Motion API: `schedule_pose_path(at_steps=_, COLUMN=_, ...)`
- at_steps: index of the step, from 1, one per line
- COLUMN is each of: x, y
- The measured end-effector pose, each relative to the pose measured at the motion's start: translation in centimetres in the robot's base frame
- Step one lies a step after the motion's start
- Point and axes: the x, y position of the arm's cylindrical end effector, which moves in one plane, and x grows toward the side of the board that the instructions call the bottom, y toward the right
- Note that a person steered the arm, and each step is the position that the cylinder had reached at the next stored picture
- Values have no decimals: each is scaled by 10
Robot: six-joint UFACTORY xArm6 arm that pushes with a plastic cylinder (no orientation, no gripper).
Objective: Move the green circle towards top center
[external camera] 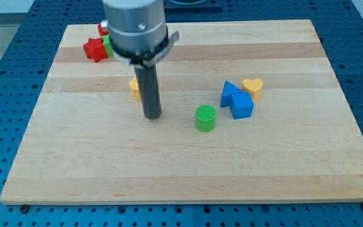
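My tip [152, 116]: bare rod, nothing touching it.
Green circle [205, 118]: just right of my tip, apart.
Handling: I judge it light, stiff, sliding easily.
Contact: push its bottom side.

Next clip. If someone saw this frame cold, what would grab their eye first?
Probably the big grey arm dropping in from the view's top, its dark rod ending with my tip on the board, just left of the green circle and apart from it. Right of the circle, two blue blocks huddle against a yellow heart. A red star sits at top left, and a yellow block peeks out behind the rod.
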Motion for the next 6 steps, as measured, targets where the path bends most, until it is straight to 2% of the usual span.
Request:
schedule_pose_path(at_steps=1, x=53, y=17)
schedule_pose_path(at_steps=2, x=63, y=74)
schedule_pose_path(at_steps=3, x=58, y=114)
schedule_pose_path(at_steps=6, x=-12, y=108)
